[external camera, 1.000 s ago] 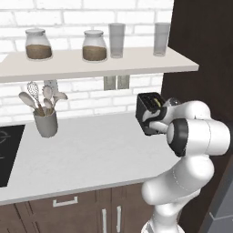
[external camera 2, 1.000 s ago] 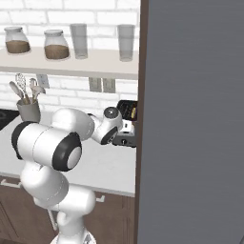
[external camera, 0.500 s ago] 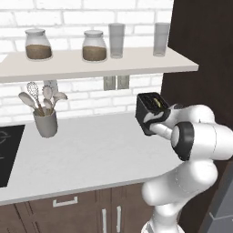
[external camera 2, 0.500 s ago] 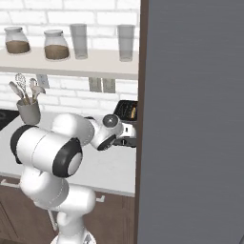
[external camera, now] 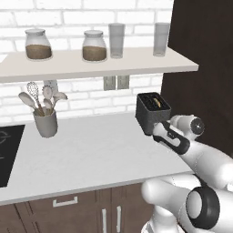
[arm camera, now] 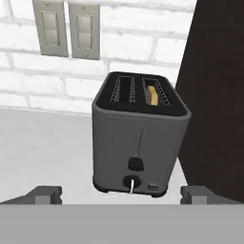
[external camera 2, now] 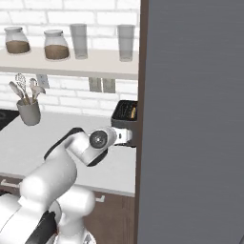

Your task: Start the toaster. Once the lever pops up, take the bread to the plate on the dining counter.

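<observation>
Dark fingertips of the gripper point(arm camera: 121, 195) stand wide apart, holding nothing, touching nothing. One toaster point(arm camera: 139, 138) sits just ahead, centred between the jaws, lever low, knob facing the hand. One bread point(arm camera: 152, 95) slice sits in the right slot. Behind: two wall plates point(arm camera: 66, 29) on white brick.
</observation>
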Robot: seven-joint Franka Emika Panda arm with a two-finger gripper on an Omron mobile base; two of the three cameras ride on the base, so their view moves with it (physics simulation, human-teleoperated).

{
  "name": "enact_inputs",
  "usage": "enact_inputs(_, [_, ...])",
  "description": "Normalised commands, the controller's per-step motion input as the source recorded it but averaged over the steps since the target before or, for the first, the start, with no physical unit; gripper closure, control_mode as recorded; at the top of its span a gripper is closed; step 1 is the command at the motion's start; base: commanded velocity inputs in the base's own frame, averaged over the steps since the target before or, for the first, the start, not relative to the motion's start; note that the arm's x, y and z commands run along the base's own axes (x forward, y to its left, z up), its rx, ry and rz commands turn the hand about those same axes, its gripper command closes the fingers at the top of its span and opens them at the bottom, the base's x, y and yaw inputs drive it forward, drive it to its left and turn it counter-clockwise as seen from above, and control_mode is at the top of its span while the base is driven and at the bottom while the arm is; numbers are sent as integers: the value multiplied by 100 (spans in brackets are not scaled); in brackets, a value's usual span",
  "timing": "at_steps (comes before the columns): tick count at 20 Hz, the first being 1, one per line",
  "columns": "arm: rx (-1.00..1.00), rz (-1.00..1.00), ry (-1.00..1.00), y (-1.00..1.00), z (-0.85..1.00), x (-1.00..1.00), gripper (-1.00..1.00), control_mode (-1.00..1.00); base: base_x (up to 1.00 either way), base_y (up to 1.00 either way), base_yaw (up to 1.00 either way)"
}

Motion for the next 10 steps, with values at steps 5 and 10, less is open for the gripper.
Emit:
enact_inputs(5, [2,-2,-1,0,100,-1,-100,-100,0,0,0])
enact_inputs(10, [7,-2,5,0,100,-7,-100,-100,0,0,0])
